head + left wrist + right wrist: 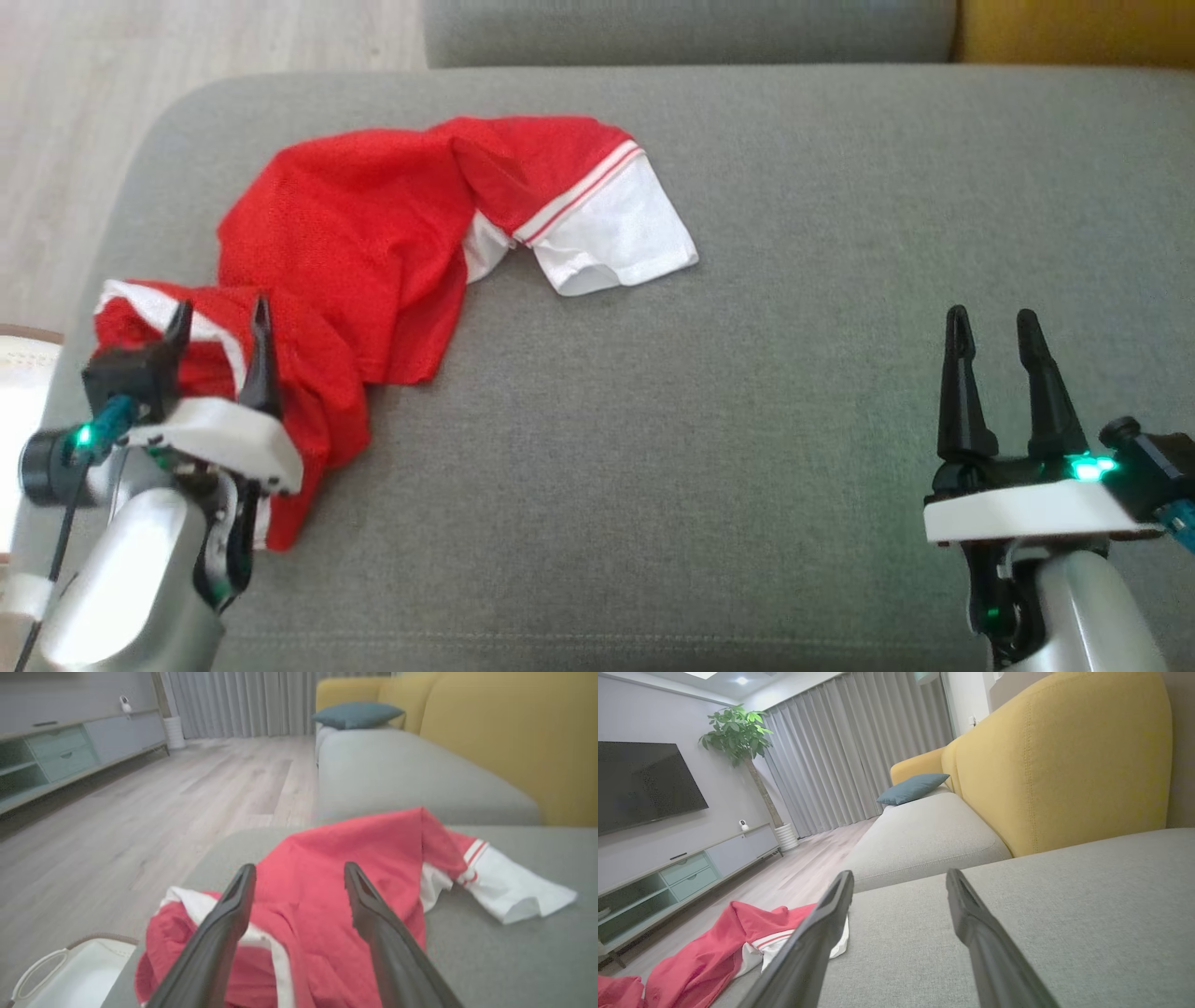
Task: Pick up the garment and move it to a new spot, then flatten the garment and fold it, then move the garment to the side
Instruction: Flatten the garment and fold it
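While the garment [345, 243] lies crumpled on the grey cushion [747, 420], bunched toward the cushion's left-front corner w/ one white sleeve [625, 233] thrown out toward the middle, nothing is held by either arm. The L gripper [221, 313] is seen w/ fingers spread apart, poised right over the bunched near end. Cloth is visible between and beyond the fingers in the left wrist view, but no fabric is pinched. The R gripper [991, 317] is likewise spread wide over bare cushion, well apart from the cloth.

Risks, as judged:
- The near end is heaped by the cushion edge, so it could be sent over toward the white basket [70, 970] or the floor [56, 140] by a careless nudge from the L fingers.
- If several layers are grabbed at once, the twist would be kept and flattening made harder.
- If a loose fold is pinched too shallowly, slippage is likely during a lift.
- The far sleeve could be dragged & tucked under, esp. if only one end is pulled.
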Tool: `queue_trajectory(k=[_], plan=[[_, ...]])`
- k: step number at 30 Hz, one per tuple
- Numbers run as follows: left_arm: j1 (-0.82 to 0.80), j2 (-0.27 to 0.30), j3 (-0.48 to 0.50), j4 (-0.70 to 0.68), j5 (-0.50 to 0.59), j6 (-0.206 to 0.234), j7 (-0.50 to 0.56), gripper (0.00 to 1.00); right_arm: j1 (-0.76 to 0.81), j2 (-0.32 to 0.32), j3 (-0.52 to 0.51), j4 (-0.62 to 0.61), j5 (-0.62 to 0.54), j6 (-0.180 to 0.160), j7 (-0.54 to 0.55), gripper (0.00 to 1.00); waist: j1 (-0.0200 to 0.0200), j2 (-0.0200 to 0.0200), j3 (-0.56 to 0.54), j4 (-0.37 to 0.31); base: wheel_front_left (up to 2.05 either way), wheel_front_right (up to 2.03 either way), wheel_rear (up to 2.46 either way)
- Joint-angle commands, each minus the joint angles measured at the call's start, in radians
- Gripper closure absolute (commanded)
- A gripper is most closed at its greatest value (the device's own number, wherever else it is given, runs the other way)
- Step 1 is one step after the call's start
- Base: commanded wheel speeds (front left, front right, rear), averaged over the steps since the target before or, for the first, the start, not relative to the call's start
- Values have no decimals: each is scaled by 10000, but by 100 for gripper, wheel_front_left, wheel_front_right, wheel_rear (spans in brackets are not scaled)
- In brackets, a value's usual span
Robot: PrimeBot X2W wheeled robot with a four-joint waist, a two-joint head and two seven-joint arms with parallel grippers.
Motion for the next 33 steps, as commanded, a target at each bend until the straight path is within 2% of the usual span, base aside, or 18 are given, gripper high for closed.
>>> queue_trajectory(k=[1, 9, 15, 28, 33], plan=[[-591, 206, 575, -593, 57, 134, -237, 0, -212, -56, 226, -284, -55, 77, -109, 0, 0, 0, -210, 147, 0, 0, 0], [495, -373, 796, -2760, 253, 532, -508, 0, 46, -56, 212, -253, -27, 77, -109, 0, 0, 0, -751, 374, 0, 0, 0], [1866, -1042, 1069, -3752, 330, 752, -523, 0, 224, -56, 187, -261, 8, 77, -109, 0, 0, 0, -913, 420, 0, 0, 0], [2096, -1597, 1351, -3508, 1061, 237, -525, 0, 154, -56, 272, -337, 23, 77, -109, 0, 0, 0, -669, 115, 0, 0, 0], [1535, -1480, 1171, -2952, 1258, 79, -279, 0, -51, -56, 284, -455, 11, 77, -109, 0, 0, 0, -186, -210, 0, 0, 0]])
